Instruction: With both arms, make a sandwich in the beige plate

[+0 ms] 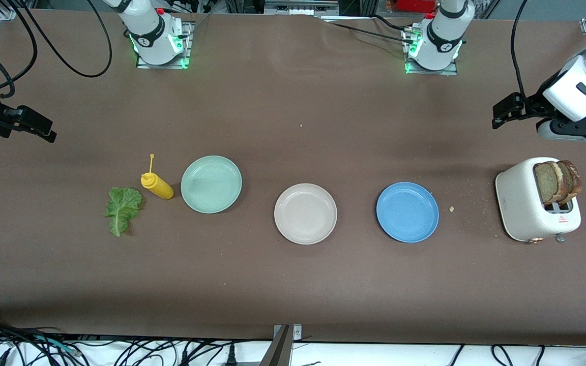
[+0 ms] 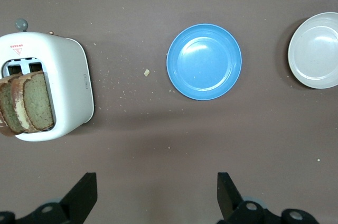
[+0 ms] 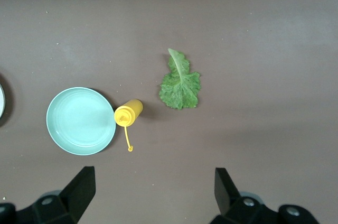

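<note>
I see the brown desk (image 1: pixel 293 284) carrying everything, with both arms waiting at its ends. The left arm's end effector (image 1: pixel 499 113) hangs over bare desk at the left arm's end, above and beside the toaster; its wrist view shows the two fingers (image 2: pixel 84 192) spread wide with nothing between them. The right arm's end effector (image 1: pixel 49 133) hangs over bare desk at the right arm's end, fingers (image 3: pixel 82 187) likewise spread wide and empty.

The white toaster (image 1: pixel 524 203) stands at the left arm's end, with two slices of bread (image 1: pixel 557 180) standing upright in its slots. Three plates lie in a row: the blue plate (image 1: pixel 407 212) nearest the toaster, the beige plate (image 1: pixel 305 213) in the middle of the desk, bare, and the mint-green plate (image 1: pixel 211 184) toward the right arm's end, slightly farther from the front camera.

The yellow squeeze bottle (image 1: pixel 157 186) lies tipped just beside the green plate. The lettuce leaf (image 1: pixel 122 208) lies flat beside the bottle, toward the right arm's end. Crumbs (image 1: pixel 451 208) are scattered between the blue plate and the toaster.
</note>
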`<state>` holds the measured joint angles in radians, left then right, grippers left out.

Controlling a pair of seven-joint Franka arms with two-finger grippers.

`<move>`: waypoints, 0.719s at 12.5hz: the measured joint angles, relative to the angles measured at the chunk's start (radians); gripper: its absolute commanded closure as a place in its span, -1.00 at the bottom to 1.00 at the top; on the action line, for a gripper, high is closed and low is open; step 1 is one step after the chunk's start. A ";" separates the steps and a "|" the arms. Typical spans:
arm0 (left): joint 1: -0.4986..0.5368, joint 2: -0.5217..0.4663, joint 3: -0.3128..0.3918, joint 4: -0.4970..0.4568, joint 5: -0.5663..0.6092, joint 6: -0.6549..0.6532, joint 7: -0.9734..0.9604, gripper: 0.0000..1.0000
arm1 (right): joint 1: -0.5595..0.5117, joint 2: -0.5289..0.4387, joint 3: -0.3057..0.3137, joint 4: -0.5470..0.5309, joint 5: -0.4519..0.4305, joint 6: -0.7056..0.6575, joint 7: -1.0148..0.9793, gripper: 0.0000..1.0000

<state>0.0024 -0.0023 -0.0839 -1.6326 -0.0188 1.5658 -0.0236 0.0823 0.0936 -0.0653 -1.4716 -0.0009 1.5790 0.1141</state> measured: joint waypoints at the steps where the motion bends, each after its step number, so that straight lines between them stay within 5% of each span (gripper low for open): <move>1: 0.000 0.000 0.000 0.001 0.000 0.000 0.000 -1.00 | 0.000 0.000 0.000 0.000 0.000 0.000 0.000 -1.00; 9: 0.001 0.038 0.003 0.070 0.000 0.002 0.000 -1.00 | 0.000 0.001 0.000 0.000 0.001 0.000 0.000 -1.00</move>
<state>0.0033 0.0356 -0.0806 -1.5622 -0.0188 1.5679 -0.0236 0.0826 0.0945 -0.0653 -1.4716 0.0001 1.5790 0.1141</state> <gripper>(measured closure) 0.000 0.000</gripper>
